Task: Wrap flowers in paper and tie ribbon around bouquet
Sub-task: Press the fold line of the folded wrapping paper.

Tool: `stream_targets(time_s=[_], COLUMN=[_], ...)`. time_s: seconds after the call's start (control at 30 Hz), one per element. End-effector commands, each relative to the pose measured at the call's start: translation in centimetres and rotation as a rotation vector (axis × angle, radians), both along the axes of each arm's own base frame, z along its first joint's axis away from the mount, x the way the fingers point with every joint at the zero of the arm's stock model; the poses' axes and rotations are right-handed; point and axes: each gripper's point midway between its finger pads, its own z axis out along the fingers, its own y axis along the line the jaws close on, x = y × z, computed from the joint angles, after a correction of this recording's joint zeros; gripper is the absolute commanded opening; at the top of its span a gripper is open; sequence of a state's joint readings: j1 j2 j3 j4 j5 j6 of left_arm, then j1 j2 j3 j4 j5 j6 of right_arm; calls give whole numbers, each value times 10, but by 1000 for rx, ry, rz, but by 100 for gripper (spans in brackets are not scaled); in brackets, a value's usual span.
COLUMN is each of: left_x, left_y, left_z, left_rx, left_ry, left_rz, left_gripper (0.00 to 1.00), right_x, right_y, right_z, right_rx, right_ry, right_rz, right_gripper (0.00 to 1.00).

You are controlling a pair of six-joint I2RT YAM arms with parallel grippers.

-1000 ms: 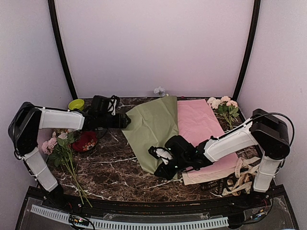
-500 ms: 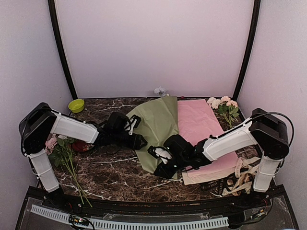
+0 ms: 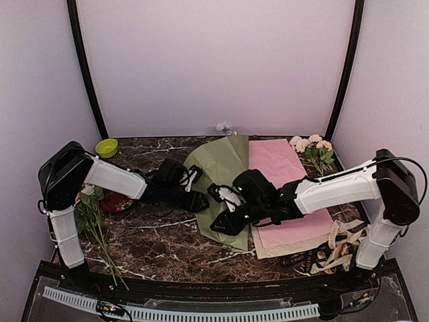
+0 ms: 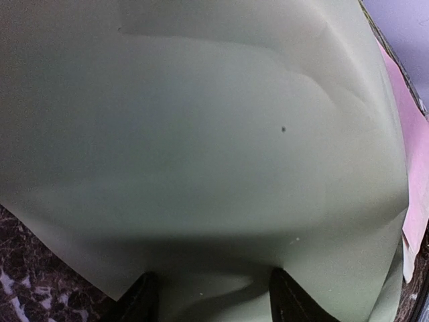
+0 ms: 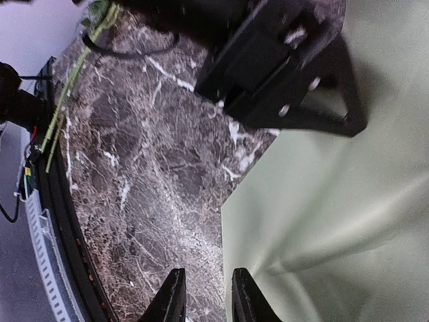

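From above, the left arm covers much of the red bowl [image 3: 119,201] and the top end of the bunch of green stems [image 3: 100,238]. The right arm hides a band of the pink sheet [image 3: 278,168] and part of the paper [image 3: 221,168]. Lettering on the ribbon [image 3: 295,259] is too small to read. A small pale thing [image 3: 224,127] at the counter's far edge cannot be identified. Each wrist view cuts its claw down to fingertips: left claw [image 4: 214,295], right claw [image 5: 208,298].

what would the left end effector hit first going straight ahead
The sage-green paper: its edge lies right at the left end effector, apparently inside its open jaws.
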State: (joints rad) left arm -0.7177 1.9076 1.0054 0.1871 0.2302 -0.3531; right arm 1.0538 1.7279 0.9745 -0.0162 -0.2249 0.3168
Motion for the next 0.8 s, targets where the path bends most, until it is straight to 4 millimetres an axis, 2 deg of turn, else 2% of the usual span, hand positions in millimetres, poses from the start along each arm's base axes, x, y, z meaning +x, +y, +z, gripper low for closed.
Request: stream_targets(time_s=[0.0,0.03,0.07,0.1,0.17,0.27,0.33,0.47,0.53,0.67,0.77], left_x=[-10,-10,-10,-10,-11,-13,-13,-16,-18,-23,-28], left_y=[11,11,12,11,12,14,16,21,25,33,39], left_z=[-22,-23,-24,-23,-26,-29,-31,-37,-41,-49,-56], left_rx=[58,59,62,60,63,79,95,127,145,188,228], left_ry=[70,69,69,69,74,78,82,103,116,147,168], left_rz=[-9,-11,-13,-15,-16,-24,-26,-22,-18,-13,-26], left_gripper=[58,58,58,58,58,58,58,58,58,58,58], right_x=[31,40,49,56,56,48,50,59,66,104,135], right_y=[-21,-30,-38,-44,-43,-33,-24,2,10,-5,-17], right_z=[42,38,48,49,48,34,28,38,35,-1,-2], right_rx=[125,127,156,171,220,260,263,331,340,273,304], right_ry=[19,35,32,42,91,147,163,171,184,224,217], right_rz=[-132,-169,-191,-195,-117,11,53,129,127,-12,-99], right_gripper=[26,27,27,27,25,22,18,14,15,13,13])
